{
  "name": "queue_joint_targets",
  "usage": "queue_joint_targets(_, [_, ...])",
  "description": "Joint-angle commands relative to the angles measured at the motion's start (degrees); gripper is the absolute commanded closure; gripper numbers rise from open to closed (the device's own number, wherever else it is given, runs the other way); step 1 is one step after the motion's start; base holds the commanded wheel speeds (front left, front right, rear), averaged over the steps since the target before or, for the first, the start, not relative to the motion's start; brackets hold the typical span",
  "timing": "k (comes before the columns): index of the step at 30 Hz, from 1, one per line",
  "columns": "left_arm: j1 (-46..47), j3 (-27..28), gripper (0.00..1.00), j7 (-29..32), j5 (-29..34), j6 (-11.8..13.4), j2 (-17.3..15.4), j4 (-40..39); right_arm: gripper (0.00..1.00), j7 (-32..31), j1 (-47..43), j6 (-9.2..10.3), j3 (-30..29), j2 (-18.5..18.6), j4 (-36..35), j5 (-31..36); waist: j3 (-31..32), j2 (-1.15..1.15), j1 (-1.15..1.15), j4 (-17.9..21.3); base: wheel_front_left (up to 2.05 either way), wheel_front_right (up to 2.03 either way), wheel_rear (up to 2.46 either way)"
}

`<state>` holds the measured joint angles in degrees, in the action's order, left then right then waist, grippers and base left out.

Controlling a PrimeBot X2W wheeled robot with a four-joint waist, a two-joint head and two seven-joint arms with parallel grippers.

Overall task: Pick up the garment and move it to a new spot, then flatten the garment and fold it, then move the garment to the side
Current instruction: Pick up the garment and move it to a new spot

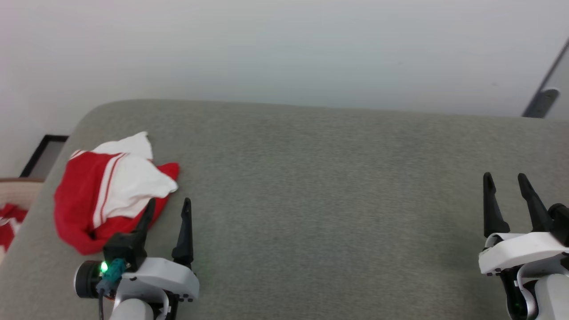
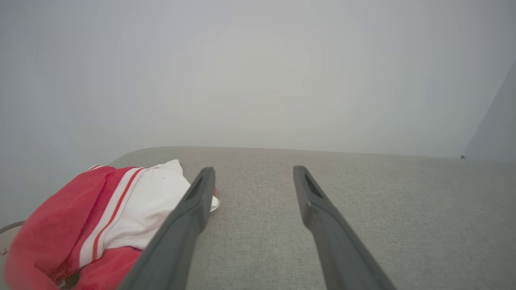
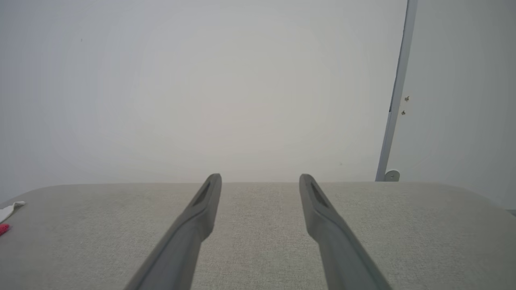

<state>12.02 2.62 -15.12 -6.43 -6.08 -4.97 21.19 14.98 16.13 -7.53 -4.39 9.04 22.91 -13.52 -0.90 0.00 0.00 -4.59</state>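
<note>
2 grippers spread wide, both empty. Left gripper (image 1: 169, 202) just beside crumpled red-white jersey T-shirt (image 1: 113, 191) at left end of grey padded surface (image 1: 320, 186); right gripper (image 1: 505, 176) well apart. Risk: shallow pinch may catch 1 sleeve only — rest drags, may slide off edge toward beige basket (image 1: 18, 192).

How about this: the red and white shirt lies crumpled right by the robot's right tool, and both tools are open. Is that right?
Not quite. The shirt lies crumpled by the left tool, not the right tool, which is far across the gray surface. The head view shows it. Both tools are open.
</note>
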Motion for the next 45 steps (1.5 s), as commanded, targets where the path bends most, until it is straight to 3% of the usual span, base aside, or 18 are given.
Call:
queue_joint_targets(1, [0.53, 0.30, 0.00, -0.05, -0.21, -0.18, 0.24, -0.01, 0.00, 0.27, -0.47, 0.08, 0.56, -0.02, -0.29, -0.38, -0.18, 0.00, 0.00, -2.18, 0.00, 0.00, 0.00])
queue_joint_targets(23, [-3.71, 1.34, 0.00, -0.04, -2.45, 3.28, 2.04, -2.13, 0.00, 0.18, 0.69, 0.08, 9.10, -1.08, -0.69, -1.99, -0.31, 0.00, 0.00, -24.96, 0.00, 0.00, 0.00])
queue_joint_targets(31, [-6.77, 2.38, 0.00, -0.04, -6.09, 6.88, 2.10, -6.55, 0.00, 0.18, 4.47, 0.08, 15.59, -1.28, 0.97, -3.39, -2.09, 0.00, 0.00, -26.10, 0.00, 0.00, 0.00])
queue_joint_targets(38, [-8.22, 1.37, 0.00, -0.04, -7.63, 8.60, 2.08, -8.57, 0.00, 0.18, 5.50, 0.08, 17.64, -1.23, 1.51, -4.31, -2.70, 0.00, 0.00, -26.11, 0.00, 0.00, 0.00])
queue_joint_targets(42, [-6.80, 0.06, 0.00, -0.04, -6.81, 7.24, 2.08, -7.52, 0.00, 0.18, 3.94, 0.08, 16.84, -0.95, 0.93, -4.73, -2.64, 0.00, 0.00, -25.73, 0.00, 0.00, 0.00])
queue_joint_targets(45, [-4.12, -1.74, 0.00, -0.04, -4.68, 4.85, 1.87, -5.29, 0.00, 0.18, 2.34, 0.08, 15.22, -1.18, -0.19, -4.57, -2.55, 0.00, 0.00, -25.19, 0.00, 0.00, 0.00])
